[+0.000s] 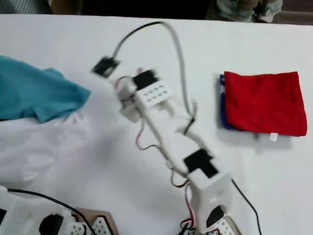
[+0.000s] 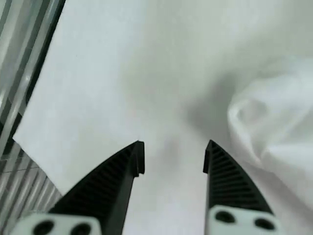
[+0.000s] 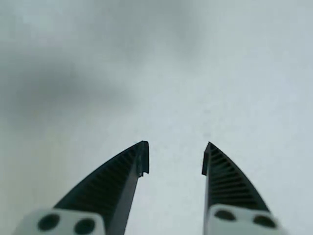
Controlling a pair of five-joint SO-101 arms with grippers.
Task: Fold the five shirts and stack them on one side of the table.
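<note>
Roughly, two of five done. A red shirt (image 1: 264,103) lies folded on the right side of the table (image 1: 254,44). It rests on a folded blue shirt (image 1: 222,105), whose edge peeks out along the stack's near-centre side. Whether a third piece lies inside that stack I cannot tell.

Left to do: a teal shirt (image 1: 34,93) lies loose at the far left edge. A white shirt (image 1: 44,147) is crumpled just in front of it, touching or overlapping it, and hard to separate from the white tabletop. Both need folding and carrying across to the stack.

My left gripper (image 2: 173,159) hangs over bare table with the jaws apart and nothing between them; the white shirt's folds (image 2: 274,132) lie just beside it. My right gripper (image 3: 175,159) is likewise spread and empty over plain tabletop, on the arm stretched out toward mid-table.

Judgement: the white shirt looks like the next candidate, being nearest my left jaws.
</note>
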